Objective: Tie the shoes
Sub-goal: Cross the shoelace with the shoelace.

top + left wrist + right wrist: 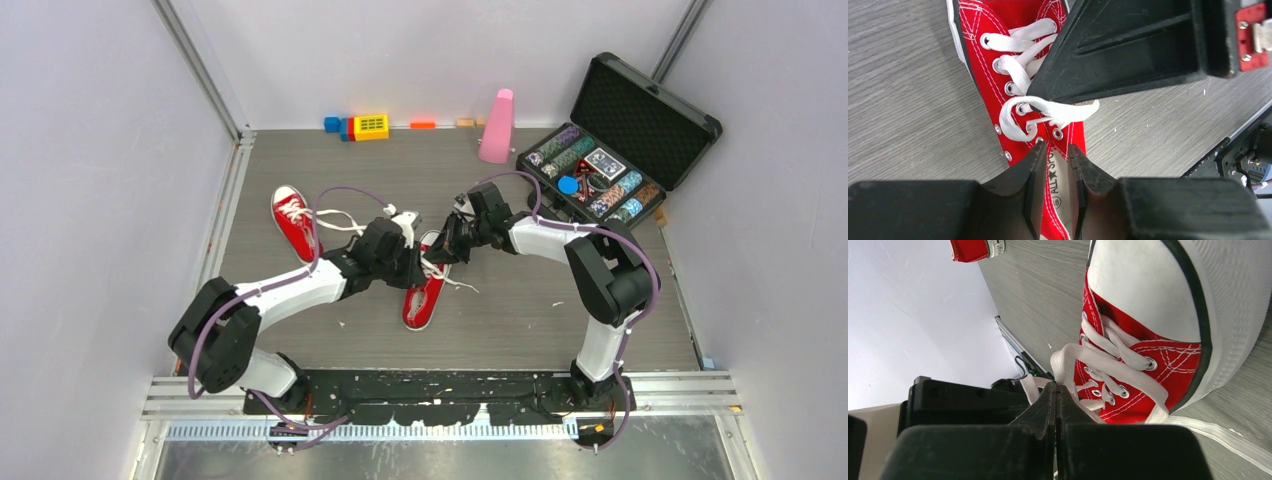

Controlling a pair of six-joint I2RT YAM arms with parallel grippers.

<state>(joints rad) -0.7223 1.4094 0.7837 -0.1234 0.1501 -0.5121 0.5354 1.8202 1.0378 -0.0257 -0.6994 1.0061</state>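
Jaws of the right gripper point(1055, 390) are pressed shut at the tip of a white lace point(1063, 111) loop, apparently pinching it. The left gripper point(1054, 150) hovers over the tongue with jaws narrowly parted, holding nothing visible. Both work on a red canvas shoe point(424, 300) lying in the middle of the table point(540, 310), with the second shoe point(293, 222) well apart to its left. The flat lace looks soft, light and limp, likely to slide out of a loose pinch. The shoe seems light enough to skid when tugged. The best hold is probably the lace close to the top eyelets. From above, the arms hide the lacing, and whether the pinch truly has the lace is hard to make out.
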